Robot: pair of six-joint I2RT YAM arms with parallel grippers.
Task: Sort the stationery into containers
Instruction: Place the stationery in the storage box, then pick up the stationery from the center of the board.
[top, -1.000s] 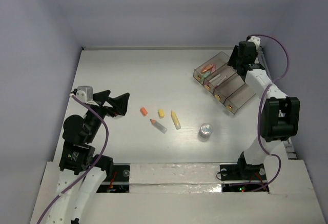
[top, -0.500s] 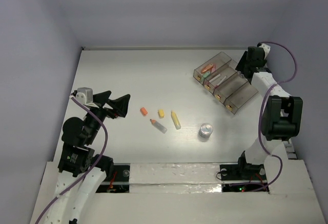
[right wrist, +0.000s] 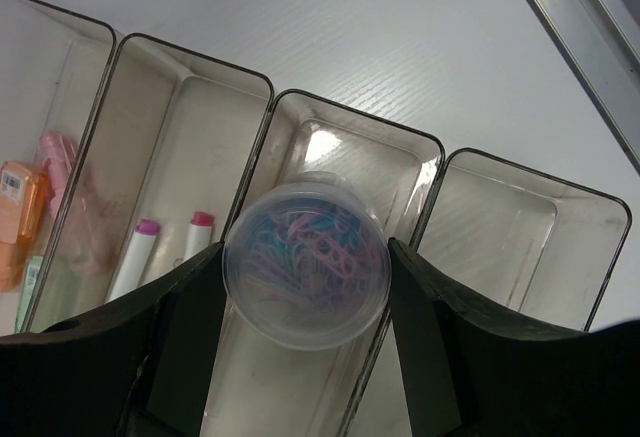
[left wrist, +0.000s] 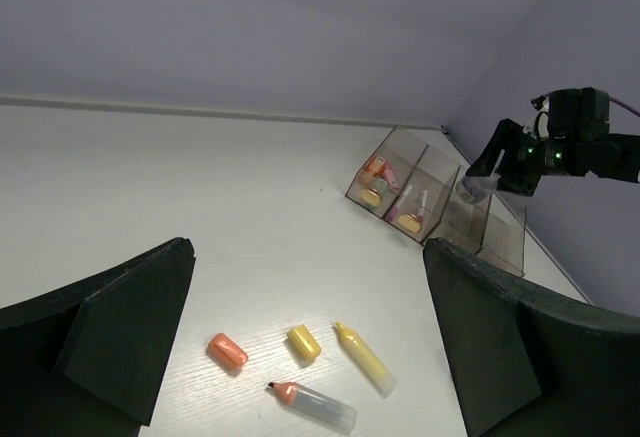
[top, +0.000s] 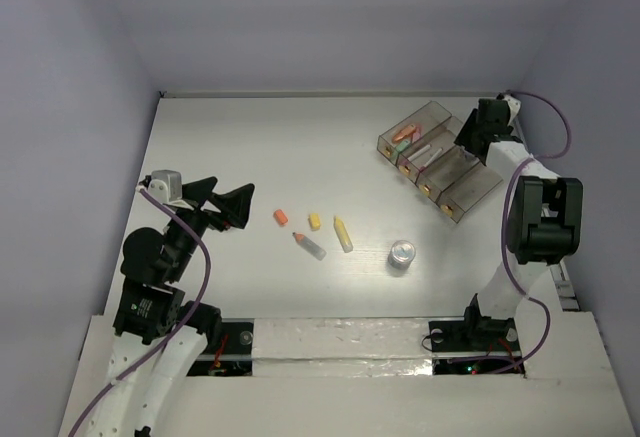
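Bins (top: 470, 193): four, in a diagonal row. Right tool (right wrist: 305, 292) grasps one round clear cup (right wrist: 306, 255) over the third bin (right wrist: 335, 152). Left tool (left wrist: 308, 257) released. Desk (top: 220, 137) holds a tin (top: 402, 254) and four small pieces (top: 281, 217); the yellow marker (top: 343, 234) among them lies tip-far.

White table (top: 250, 147) with faint wood grain | pale lilac walls (top: 330, 17) enclose it on three sides | grey metal strip (right wrist: 570, 12) runs along its edge | white ledge (top: 340, 337) fronts the near side
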